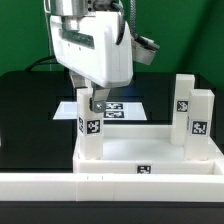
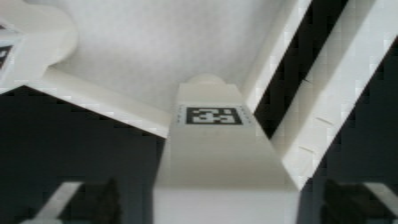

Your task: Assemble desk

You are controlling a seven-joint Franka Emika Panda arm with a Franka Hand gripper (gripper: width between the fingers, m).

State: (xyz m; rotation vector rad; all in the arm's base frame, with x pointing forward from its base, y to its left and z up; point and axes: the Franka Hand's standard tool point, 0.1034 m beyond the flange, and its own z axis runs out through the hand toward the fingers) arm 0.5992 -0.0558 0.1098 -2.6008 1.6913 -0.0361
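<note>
Black table (image 1: pixel 30 100): marker board (image 1: pixel 125 108) behind desk (image 1: pixel 150 150), beside end effector (image 1: pixel 87 103).

Front exterior; close wrist over leg (image 2: pixel 217 150)

This is looking like a robotics lab. A robot arm with its gripper (image 1: pixel 88 102) is working over a black table (image 1: pixel 25 100). Behind the gripper, the marker board (image 1: pixel 122 108) is lying flat, and the white desk (image 1: pixel 150 150) parts below are carrying square printed tags.
</note>
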